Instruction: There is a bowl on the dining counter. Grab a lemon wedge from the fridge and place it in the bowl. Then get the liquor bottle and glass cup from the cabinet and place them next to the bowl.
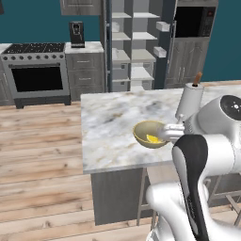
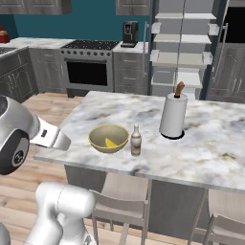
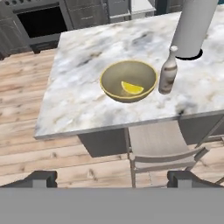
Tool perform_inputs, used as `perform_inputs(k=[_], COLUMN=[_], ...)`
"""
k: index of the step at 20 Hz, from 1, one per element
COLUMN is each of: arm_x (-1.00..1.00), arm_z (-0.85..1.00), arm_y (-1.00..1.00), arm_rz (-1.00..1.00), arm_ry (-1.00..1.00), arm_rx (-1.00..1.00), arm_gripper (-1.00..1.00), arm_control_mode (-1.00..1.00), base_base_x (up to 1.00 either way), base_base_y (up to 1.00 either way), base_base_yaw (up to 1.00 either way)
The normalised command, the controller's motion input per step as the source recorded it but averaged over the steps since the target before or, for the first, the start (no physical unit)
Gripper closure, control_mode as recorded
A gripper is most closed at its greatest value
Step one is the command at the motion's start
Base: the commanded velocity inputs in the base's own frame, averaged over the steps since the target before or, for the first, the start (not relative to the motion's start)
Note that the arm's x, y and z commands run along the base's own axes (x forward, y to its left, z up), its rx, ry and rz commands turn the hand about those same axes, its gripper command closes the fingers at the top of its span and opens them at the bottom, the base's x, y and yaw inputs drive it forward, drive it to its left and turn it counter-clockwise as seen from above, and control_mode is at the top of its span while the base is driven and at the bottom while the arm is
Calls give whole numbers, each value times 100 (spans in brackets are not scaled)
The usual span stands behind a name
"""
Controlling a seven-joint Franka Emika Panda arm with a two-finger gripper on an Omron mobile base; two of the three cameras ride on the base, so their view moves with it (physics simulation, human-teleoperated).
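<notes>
So the bowl (image 3: 128, 81) sits a bit above the middle of the hand view on the marble dining counter (image 3: 74, 100), and the lemon wedge (image 3: 131, 89) is lying inside it, yellow against the olive inside. Right next to the bowl, on its right in that frame, the liquor bottle (image 3: 168, 71) stands upright, just beside the rim but not touching as far as I can tell. Behind the bottle, top right of the frame, there's a paper towel roll (image 3: 194, 26) on its holder. The gripper (image 3: 112, 178) is at the bottom of the hand view with its two dark tips far apart near the lower left and lower right corners, so the jaws are spread wide with nothing between them, hanging over the wood floor (image 3: 26, 144) and a stool (image 3: 159, 146) tucked under the counter edge. In the right base view you get the same lineup in the middle: bowl (image 2: 108, 138), wedge (image 2: 111, 143), bottle (image 2: 136, 141), then the towel roll (image 2: 172, 115) further right. Upper part of that view shows the stove (image 2: 90, 62), a coffee machine (image 2: 129, 33) and the fridge (image 2: 184, 48) standing open with its shelves showing.
</notes>
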Motion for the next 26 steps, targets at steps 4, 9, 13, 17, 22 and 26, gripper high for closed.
perform_inputs(k=[4, 9, 13, 17, 22, 26], arm_x=[-43, -26, 0, 0, 0, 0], arm_z=[-18, -9, 0, 0, 0, 0], arm_y=[18, 15, 0, 0, 0, 0], arm_rz=[-5, -2, 0, 0, 0, 0], arm_ry=[0, 0, 0, 0, 0, 0], arm_rx=[0, 0, 0, 0, 0, 0], arm_gripper=[-100, -100, -100, -100, -100, -100], arm_control_mode=[-100, -100, 100, 100, 100, 100], base_base_x=[0, 0, 0, -17, -19, -11], base_base_y=[0, 0, 3, 66, 99, 100], base_base_yaw=[0, 0, 0, 18, 45, 52])
